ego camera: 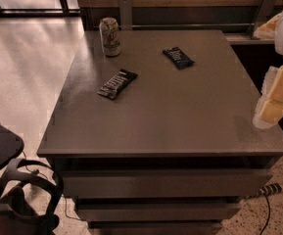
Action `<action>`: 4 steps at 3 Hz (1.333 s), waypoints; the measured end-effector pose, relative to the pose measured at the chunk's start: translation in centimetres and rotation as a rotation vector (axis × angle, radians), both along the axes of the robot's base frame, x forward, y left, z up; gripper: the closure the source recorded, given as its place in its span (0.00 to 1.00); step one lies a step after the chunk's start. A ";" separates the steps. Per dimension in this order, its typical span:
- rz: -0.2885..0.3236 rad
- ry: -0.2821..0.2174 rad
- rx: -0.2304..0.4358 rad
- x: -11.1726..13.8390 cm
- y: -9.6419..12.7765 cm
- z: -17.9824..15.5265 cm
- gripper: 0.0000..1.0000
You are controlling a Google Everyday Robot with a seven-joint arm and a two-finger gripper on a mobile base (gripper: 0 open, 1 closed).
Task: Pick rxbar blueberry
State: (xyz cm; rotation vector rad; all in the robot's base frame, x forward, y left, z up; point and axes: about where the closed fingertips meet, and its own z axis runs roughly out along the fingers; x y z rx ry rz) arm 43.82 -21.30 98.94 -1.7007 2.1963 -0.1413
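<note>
The rxbar blueberry (178,58) is a small flat dark blue-black bar with a pale label patch. It lies flat on the grey table top (180,111), toward the far middle-right. My gripper (271,110) shows at the right edge of the view as a pale yellow and white shape. It hangs over the table's right edge, well to the right of the bar and nearer to the front. It touches nothing and holds nothing that I can see.
A longer black bar wrapper with white block lettering (117,83) lies left of centre. A pale can (110,36) stands upright at the far left corner. Drawers (165,182) front the table. A cable lies on the floor, and a black headset (23,195) rests on a dark raised surface.
</note>
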 end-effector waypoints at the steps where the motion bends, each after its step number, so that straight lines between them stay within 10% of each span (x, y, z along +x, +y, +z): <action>1: 0.000 0.000 0.000 0.0 0.0 0.0 0.00; 2: -0.022 -0.009 0.006 0.8 -0.4 0.4 0.00; 4: -0.437 -0.001 0.152 12.5 -6.0 -2.1 0.00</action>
